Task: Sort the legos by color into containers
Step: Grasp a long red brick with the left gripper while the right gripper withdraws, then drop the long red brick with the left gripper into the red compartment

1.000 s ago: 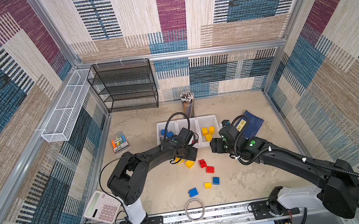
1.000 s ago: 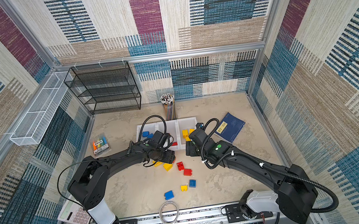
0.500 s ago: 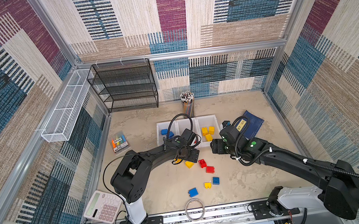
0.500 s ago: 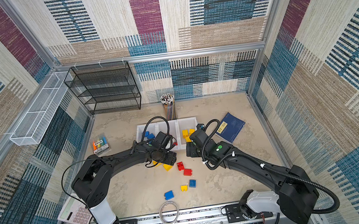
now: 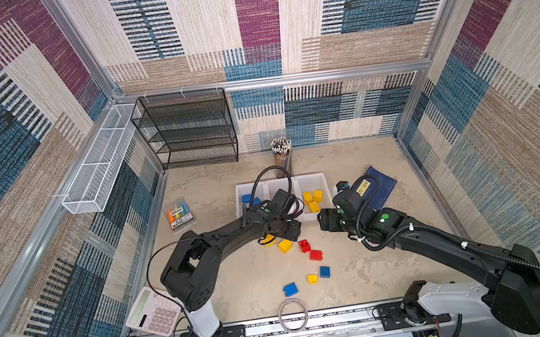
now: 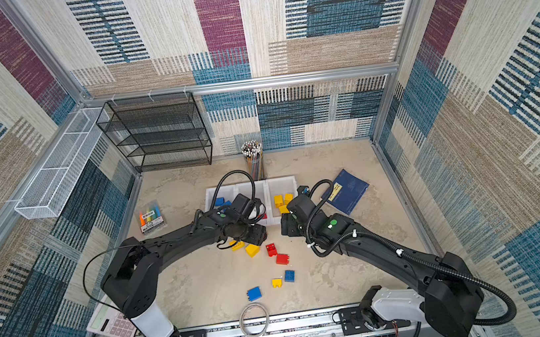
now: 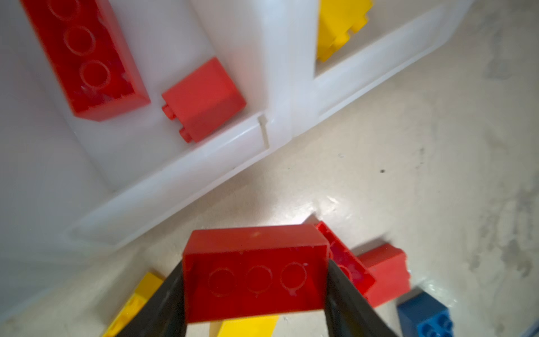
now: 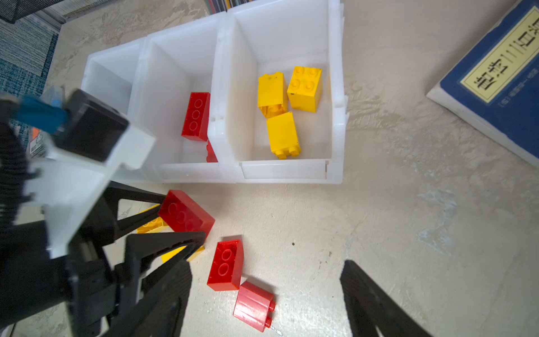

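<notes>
My left gripper (image 7: 255, 291) is shut on an oblong red lego (image 7: 255, 274), gripped by its short ends. It is low over the floor, just in front of the middle container (image 7: 180, 163). The right wrist view shows the same red lego (image 8: 186, 216) between the left fingers (image 8: 163, 242). Three white containers (image 5: 279, 183) stand in a row. They hold blue legos (image 5: 251, 199), red legos (image 8: 196, 116) and yellow legos (image 8: 283, 134). My right gripper (image 8: 267, 265) is open and empty above two loose red legos (image 8: 226, 265). Yellow (image 5: 285, 245) and blue (image 5: 290, 289) legos lie on the floor.
A blue book (image 5: 379, 186) lies right of the containers and a pencil cup (image 5: 282, 155) stands behind them. A highlighter pack (image 5: 180, 216), a calculator (image 5: 153, 312) and a cable ring (image 5: 293, 314) are on the floor. A black rack (image 5: 188, 130) stands at the back left.
My left gripper has risen a little and shifted slightly right and toward the containers, and its jaws have narrowed onto the oblong red lego. The right arm has barely moved.
</notes>
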